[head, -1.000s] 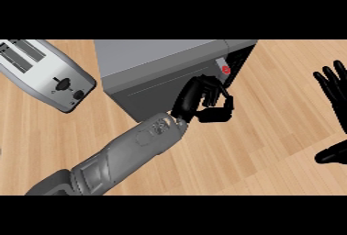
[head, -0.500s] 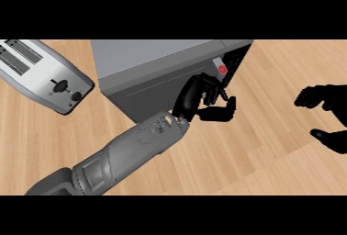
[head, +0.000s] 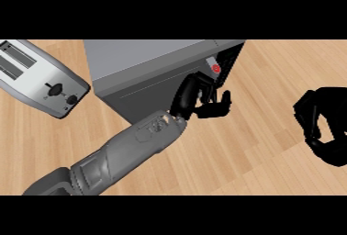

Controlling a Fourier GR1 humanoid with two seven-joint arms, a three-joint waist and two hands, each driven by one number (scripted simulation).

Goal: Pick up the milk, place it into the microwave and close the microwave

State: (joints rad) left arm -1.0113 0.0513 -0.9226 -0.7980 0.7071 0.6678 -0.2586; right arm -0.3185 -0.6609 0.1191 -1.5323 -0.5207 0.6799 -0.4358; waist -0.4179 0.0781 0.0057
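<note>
While the left arm holds its place, only the right side has changed
Left robot hand point(head: 203, 98): fingers curled, nothing visibly held, against the microwave point(head: 152, 75) door's right edge
Right robot hand point(head: 324, 124): was open and upright, now curled, holding nothing
Milk: not visible, probably inside the microwave
Worktop point(head: 257, 151): toaster point(head: 37, 75) at far left
Meaning: closing the door seems the step in hand

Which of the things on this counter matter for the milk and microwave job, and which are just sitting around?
Belongs to the job:
- microwave, grey box at the top
- left hand, at the microwave's front
- right hand, fingers curled, at the right edge
- milk: not visible

Just lying about:
- toaster, top left
- wooden counter
</note>
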